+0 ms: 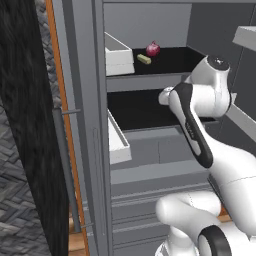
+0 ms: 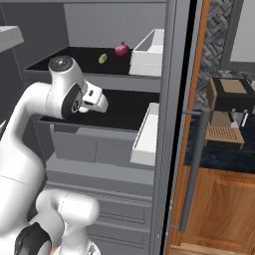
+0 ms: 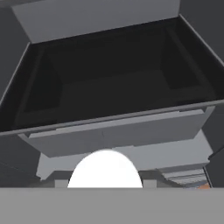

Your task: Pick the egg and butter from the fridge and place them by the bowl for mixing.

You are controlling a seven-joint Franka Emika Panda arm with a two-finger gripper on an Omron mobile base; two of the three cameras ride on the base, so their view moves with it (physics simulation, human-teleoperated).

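Open fridge (image 1: 150,145), black shelves, butter (image 1: 144,59) on top; jaws grip egg (image 3: 105,169).

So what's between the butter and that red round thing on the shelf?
Nothing, just bare black shelf. The butter and the red round thing sit apart, which shows best in the right base view.

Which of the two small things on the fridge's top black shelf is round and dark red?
The dark red onion-like ball, standing behind the pale yellow butter stick, which is long, flat and lies nearer the shelf's front.
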